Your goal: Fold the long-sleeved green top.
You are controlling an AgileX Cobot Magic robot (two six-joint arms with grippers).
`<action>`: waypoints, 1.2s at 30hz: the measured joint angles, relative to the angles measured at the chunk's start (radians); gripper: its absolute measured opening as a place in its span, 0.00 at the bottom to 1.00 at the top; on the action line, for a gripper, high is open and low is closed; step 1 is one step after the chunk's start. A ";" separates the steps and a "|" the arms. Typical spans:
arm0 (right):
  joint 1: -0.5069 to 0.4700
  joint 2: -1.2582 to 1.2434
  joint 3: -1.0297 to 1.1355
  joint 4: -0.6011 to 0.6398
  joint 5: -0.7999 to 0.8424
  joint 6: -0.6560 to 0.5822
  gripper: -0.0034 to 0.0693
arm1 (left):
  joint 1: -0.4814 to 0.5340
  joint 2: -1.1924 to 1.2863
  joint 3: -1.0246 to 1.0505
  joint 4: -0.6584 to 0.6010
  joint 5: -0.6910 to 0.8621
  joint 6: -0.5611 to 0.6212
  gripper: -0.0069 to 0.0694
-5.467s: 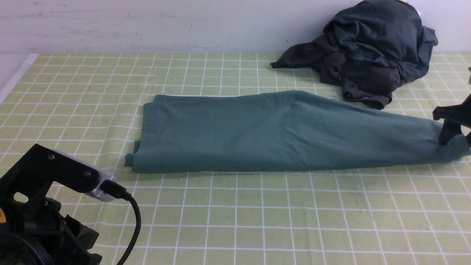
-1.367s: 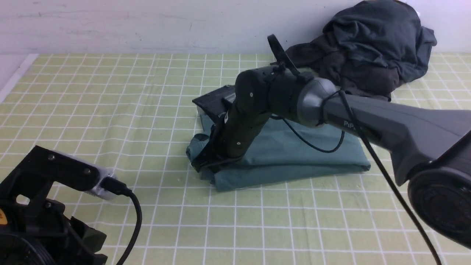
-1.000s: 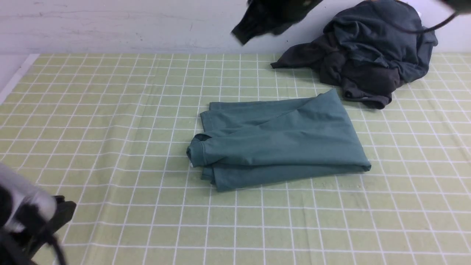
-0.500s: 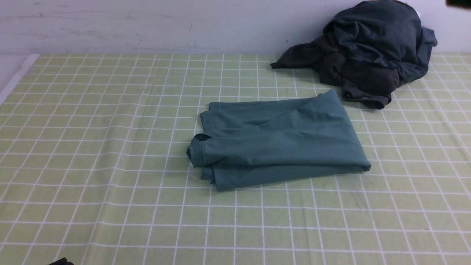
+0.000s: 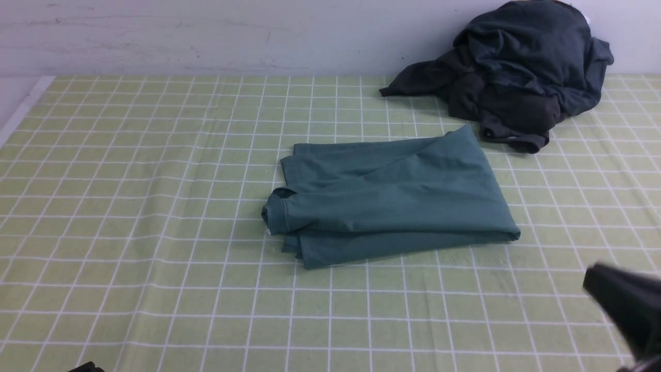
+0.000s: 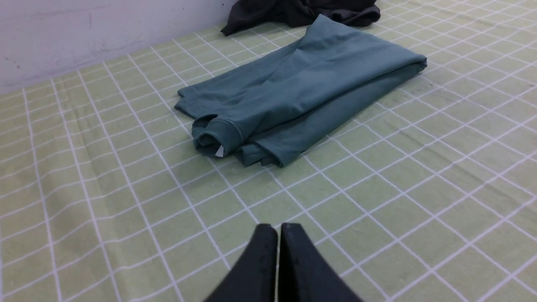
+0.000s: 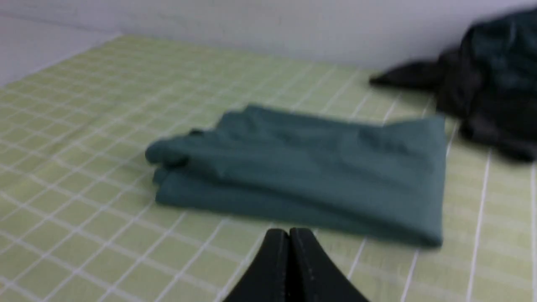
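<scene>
The green long-sleeved top (image 5: 387, 199) lies folded in a compact rectangle at the middle of the table, its ribbed neck and white label at its left end. It also shows in the left wrist view (image 6: 293, 90) and the right wrist view (image 7: 310, 167). My left gripper (image 6: 278, 228) is shut and empty, held above bare cloth well short of the top. My right gripper (image 7: 288, 232) is shut and empty, held high, well to the right of the top. In the front view only a blurred black part of the right arm (image 5: 622, 305) shows at the lower right.
A heap of dark charcoal-grey garments (image 5: 508, 72) lies at the back right against the wall. The green checked tablecloth (image 5: 155, 206) covers the table; its left edge (image 5: 20, 111) shows at the far left.
The right arm lifted off the folded top, swung up out of view, and now shows at the lower right. The left arm dropped out of the front view. The top has not moved since.
</scene>
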 joint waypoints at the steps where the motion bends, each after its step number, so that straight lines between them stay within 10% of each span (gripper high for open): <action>1: 0.000 0.000 0.043 0.008 -0.011 0.024 0.03 | 0.000 0.000 0.000 0.000 0.000 0.000 0.09; 18: -0.026 -0.167 0.256 0.018 0.080 0.078 0.03 | 0.000 -0.002 0.000 -0.004 0.000 -0.006 0.09; 30: -0.444 -0.580 0.256 0.039 0.203 -0.110 0.03 | 0.000 -0.002 0.000 -0.006 0.000 -0.008 0.09; 36: -0.498 -0.580 0.256 0.110 0.210 -0.280 0.03 | 0.000 -0.002 0.000 -0.007 0.000 -0.008 0.09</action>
